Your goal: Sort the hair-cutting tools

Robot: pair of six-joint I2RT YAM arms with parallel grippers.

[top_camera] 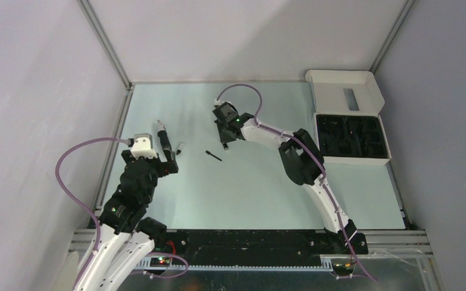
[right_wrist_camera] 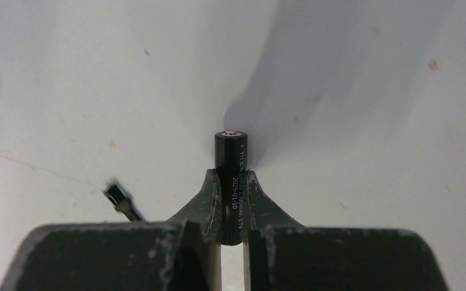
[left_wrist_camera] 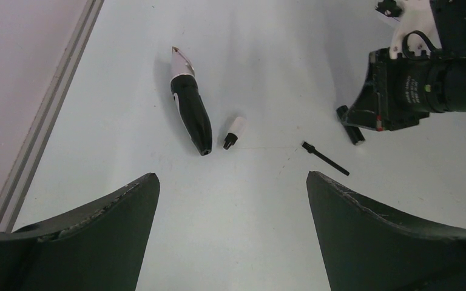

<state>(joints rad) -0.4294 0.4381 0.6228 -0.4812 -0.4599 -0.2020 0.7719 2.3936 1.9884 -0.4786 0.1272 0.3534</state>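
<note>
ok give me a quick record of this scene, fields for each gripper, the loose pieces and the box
left gripper: open, empty, above the table
right gripper: shut on a short black cylinder with white print
loose on table: black tapered trimmer body with silver tip, small black-and-white cap beside it, thin black stick
box: white box with black moulded insert, lid open, far right of the table

Left gripper: jaws wide apart, arm folded. Right gripper: arm outstretched, jaws pinching short cylinder between them.
</note>
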